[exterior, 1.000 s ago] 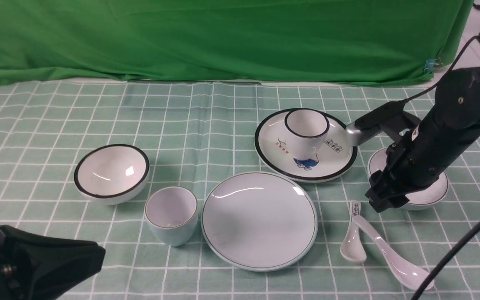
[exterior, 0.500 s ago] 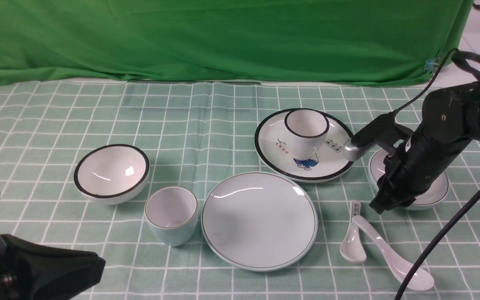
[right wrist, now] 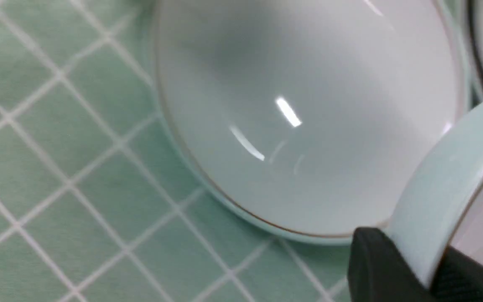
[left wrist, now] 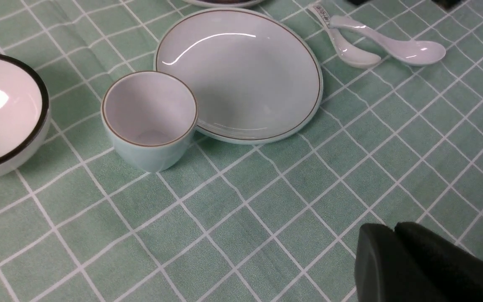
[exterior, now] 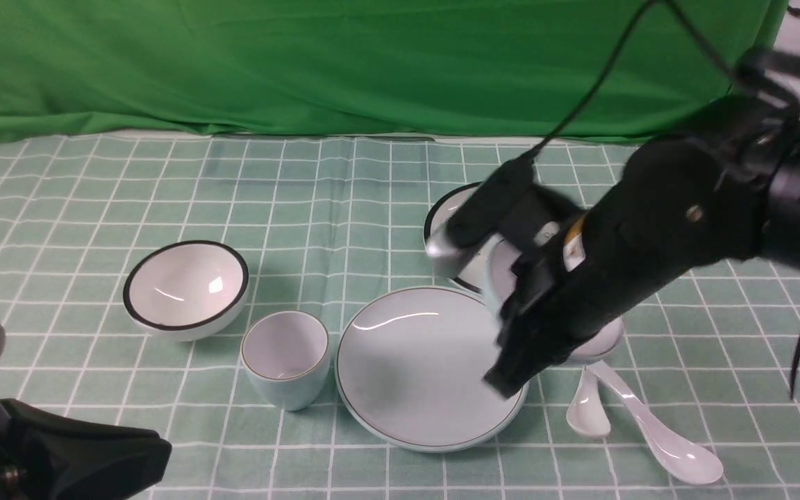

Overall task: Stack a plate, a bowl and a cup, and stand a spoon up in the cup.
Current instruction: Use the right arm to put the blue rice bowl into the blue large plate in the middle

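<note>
My right gripper (exterior: 505, 380) is shut on the rim of the pale blue bowl (exterior: 603, 339) and holds it in the air over the right edge of the plate (exterior: 421, 368). In the right wrist view the bowl's wall (right wrist: 434, 197) sits pinched between the fingers of the right gripper (right wrist: 428, 268), with the plate (right wrist: 300, 105) below. The cup (exterior: 285, 357) stands just left of the plate. The long plain spoon (exterior: 650, 425) lies to the plate's right. My left gripper (left wrist: 393, 230) is shut and empty, high above the table at the near left, short of the cup (left wrist: 149, 113).
A black-rimmed bowl (exterior: 187, 288) stands at the left. A shorter spoon with printed marks (exterior: 587, 410) lies against the plain one. The black-rimmed plate (exterior: 430, 221) behind is mostly hidden by my right arm. A green cloth hangs at the back.
My right gripper closed on the bowl's rim, lifted it off the cloth at the right and carried it left to the plate's right edge. The left arm stayed put.
</note>
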